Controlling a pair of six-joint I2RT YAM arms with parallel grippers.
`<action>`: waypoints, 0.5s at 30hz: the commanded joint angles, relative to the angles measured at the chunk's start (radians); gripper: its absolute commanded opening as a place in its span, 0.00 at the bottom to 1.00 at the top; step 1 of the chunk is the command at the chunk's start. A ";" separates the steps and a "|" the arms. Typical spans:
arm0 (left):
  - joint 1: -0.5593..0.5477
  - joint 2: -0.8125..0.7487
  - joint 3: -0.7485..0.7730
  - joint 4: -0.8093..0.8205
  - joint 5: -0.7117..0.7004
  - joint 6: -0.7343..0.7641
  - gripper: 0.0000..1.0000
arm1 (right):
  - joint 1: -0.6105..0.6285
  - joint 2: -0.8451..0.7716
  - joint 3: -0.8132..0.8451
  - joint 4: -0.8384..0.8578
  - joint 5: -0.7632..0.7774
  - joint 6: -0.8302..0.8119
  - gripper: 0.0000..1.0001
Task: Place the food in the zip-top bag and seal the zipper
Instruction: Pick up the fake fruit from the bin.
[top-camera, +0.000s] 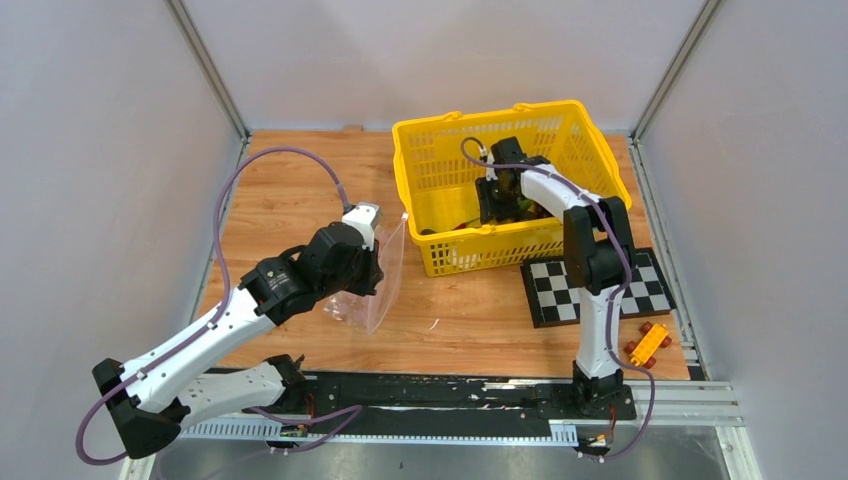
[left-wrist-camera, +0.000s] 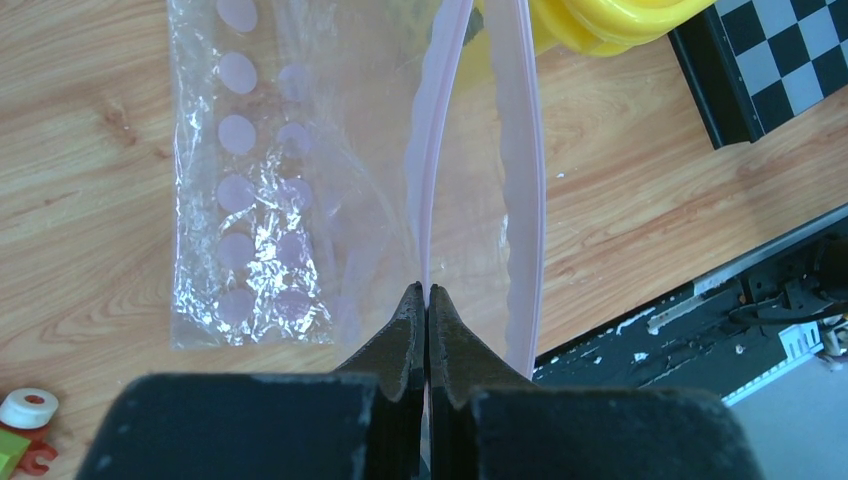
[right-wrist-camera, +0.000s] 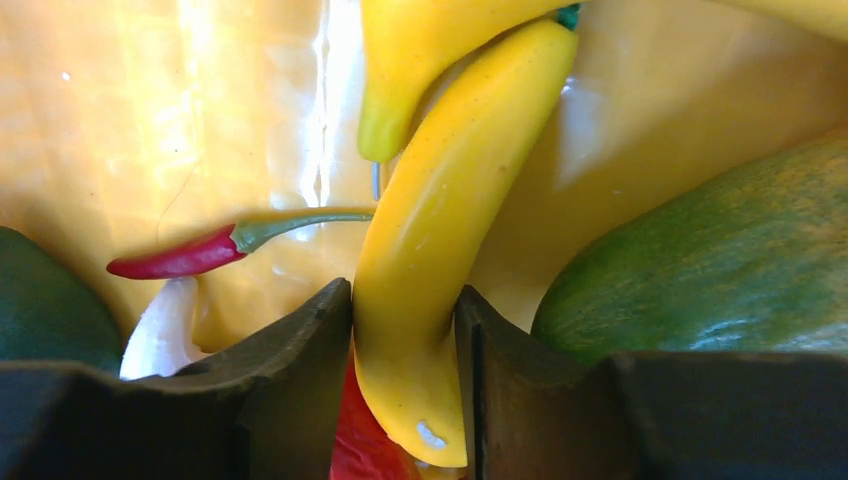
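The left claw (left-wrist-camera: 427, 300) is pressed together on one pale pink strip of the zipper (left-wrist-camera: 430, 170). The other strip bows away from it, so the zip-top bag (top-camera: 375, 290) gapes open. The bag is held over the counter (top-camera: 300, 180) left of its middle, just beside the yellow mesh basket (top-camera: 410, 170) that stands toward the far edge. Inside the basket, the right claw (right-wrist-camera: 405, 300) pinches a yellow banana (right-wrist-camera: 440, 230). A red chili (right-wrist-camera: 180, 258) and a large green fruit (right-wrist-camera: 700, 260) lie close by.
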 joint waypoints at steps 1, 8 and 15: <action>-0.002 -0.019 -0.005 0.028 0.003 0.000 0.00 | -0.003 -0.054 0.002 0.065 0.028 0.041 0.37; -0.002 -0.010 -0.003 0.033 0.006 0.002 0.00 | -0.003 -0.247 -0.051 0.105 -0.056 0.018 0.15; -0.002 -0.006 0.000 0.063 0.044 -0.002 0.00 | -0.003 -0.520 -0.216 0.244 -0.218 0.081 0.16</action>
